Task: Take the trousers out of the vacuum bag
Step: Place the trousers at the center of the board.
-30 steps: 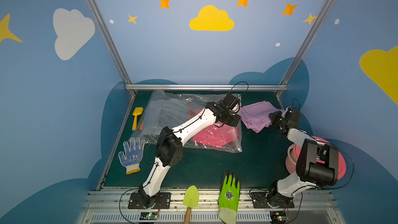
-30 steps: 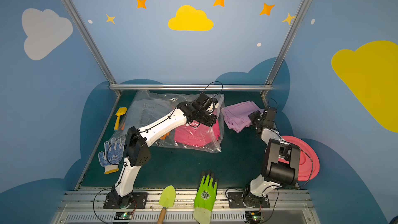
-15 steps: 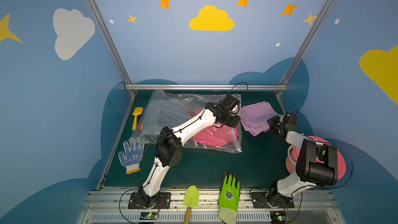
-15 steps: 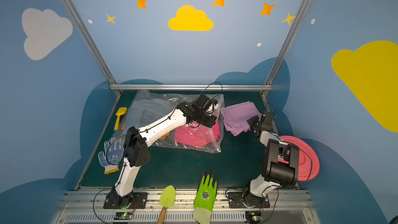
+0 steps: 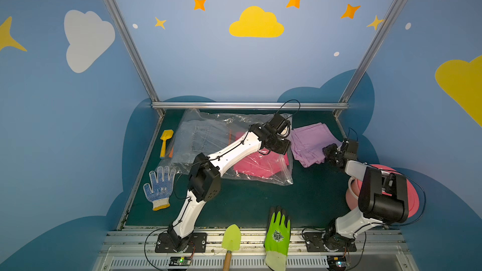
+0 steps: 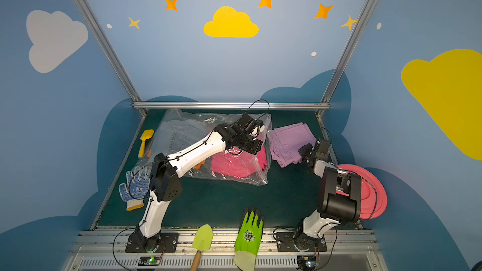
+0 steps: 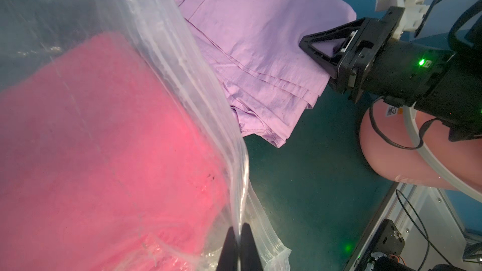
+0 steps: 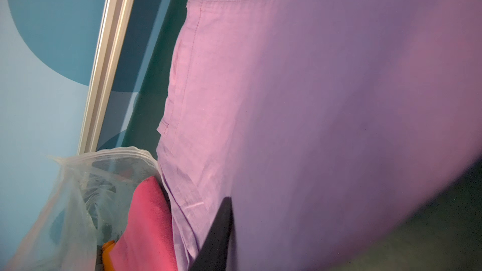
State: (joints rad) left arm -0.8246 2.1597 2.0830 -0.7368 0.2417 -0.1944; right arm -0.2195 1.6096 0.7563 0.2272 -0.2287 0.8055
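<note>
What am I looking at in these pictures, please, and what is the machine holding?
Two white-and-black robot arms stand at a dark green table. Two pictures look down on the whole scene; the other two come from a camera on each arm's wrist. The left end effector is pinched shut on the edge of a clear crinkly plastic vacuum bag, which contains folded hot pink trousers and light blue denim trousers. Folded lilac trousers lie outside it, with the right end effector at their edge; whether it grips them is unclear. A green glove and a blue-dotted white glove lie nearby.
</note>
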